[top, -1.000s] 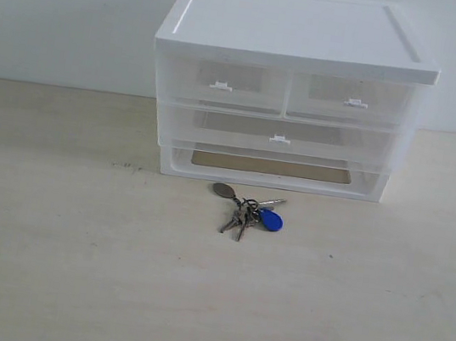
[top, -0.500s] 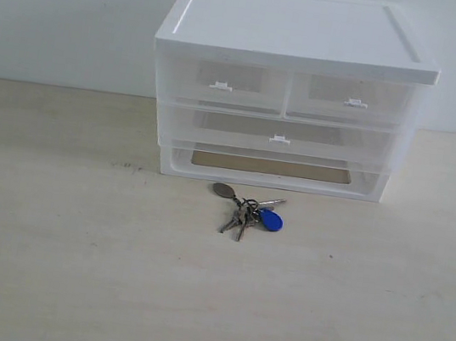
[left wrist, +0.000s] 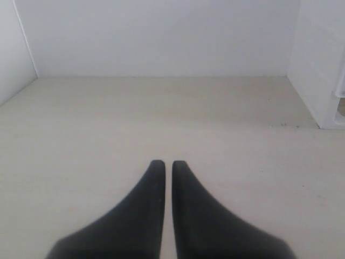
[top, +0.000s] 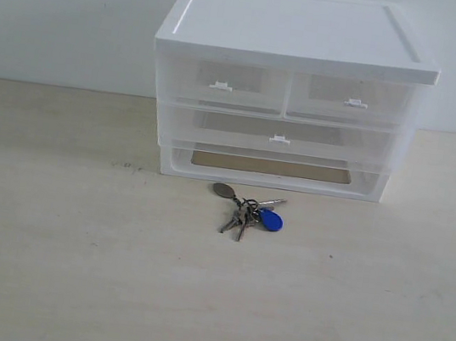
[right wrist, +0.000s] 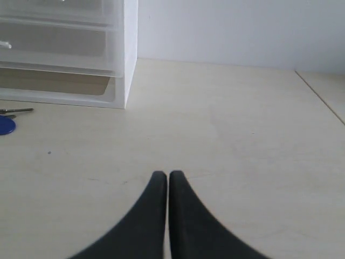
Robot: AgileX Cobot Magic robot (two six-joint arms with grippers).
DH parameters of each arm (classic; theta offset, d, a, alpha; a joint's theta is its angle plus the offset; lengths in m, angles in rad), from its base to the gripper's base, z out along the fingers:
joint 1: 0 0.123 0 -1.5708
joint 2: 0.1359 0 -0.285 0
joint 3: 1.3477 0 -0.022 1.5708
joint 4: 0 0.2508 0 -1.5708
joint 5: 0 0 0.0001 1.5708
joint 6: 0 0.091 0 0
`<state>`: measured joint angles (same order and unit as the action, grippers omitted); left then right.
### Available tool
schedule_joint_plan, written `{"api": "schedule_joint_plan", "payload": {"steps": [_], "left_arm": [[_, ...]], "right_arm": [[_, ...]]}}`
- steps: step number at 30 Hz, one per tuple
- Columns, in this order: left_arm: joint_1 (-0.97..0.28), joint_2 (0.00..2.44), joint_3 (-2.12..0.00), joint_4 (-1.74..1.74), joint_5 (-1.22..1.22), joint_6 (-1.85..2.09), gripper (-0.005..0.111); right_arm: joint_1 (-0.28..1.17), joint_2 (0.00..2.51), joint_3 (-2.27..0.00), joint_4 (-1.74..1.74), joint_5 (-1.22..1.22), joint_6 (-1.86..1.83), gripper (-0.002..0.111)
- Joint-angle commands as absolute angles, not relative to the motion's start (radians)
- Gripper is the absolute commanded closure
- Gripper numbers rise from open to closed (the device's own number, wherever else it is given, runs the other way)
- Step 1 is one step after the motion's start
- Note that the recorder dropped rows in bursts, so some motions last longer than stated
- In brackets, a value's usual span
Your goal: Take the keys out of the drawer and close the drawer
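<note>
We see the keys (top: pixel 248 210), a small bunch of silver metal keys fanned out on a ring, with a blue teardrop fob (top: pixel 270 221) on the right of the bunch and a grey oval tag (top: pixel 224 190) on its left. They lie flat on the pale wood-grain bench (top: pixel 68 267), out of the drawer, near the middle of the bench and just in front of the white unit (top: pixel 301 27), not touching it. The unit stands at the back edge of the bench, against a plain white wall (top: pixel 63 9). The drawer (top: pixel 350 101), translucent with a white tab handle, is the right one of the top pair; its front sits level with the twin drawer (top: pixel 221 84) beside it. A full-width drawer (top: pixel 280 135) lies below the pair. Each wrist view shows black jaws pressed together, gripping nothing, over bare bench: the left jaws to the unit's left, the right jaws to its right, well apart from the keys.
</note>
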<state>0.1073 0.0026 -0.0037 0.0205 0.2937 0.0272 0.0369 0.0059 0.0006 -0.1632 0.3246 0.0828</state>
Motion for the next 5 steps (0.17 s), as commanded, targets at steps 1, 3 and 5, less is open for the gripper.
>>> {"api": "schedule_joint_plan", "payload": {"steps": [1,3,5], "left_arm": [[0.111,0.000,0.000,0.016,0.296,0.029,0.102],[0.111,0.000,0.000,0.016,0.296,0.029,0.102],[0.111,0.000,0.000,0.016,0.296,0.029,0.102]], "right_arm": [[0.031,0.000,0.000,-0.159,0.321,0.088,0.108],[0.031,0.000,0.000,-0.159,0.321,0.088,0.108],[0.031,0.000,0.000,-0.159,0.321,0.088,0.108]]}}
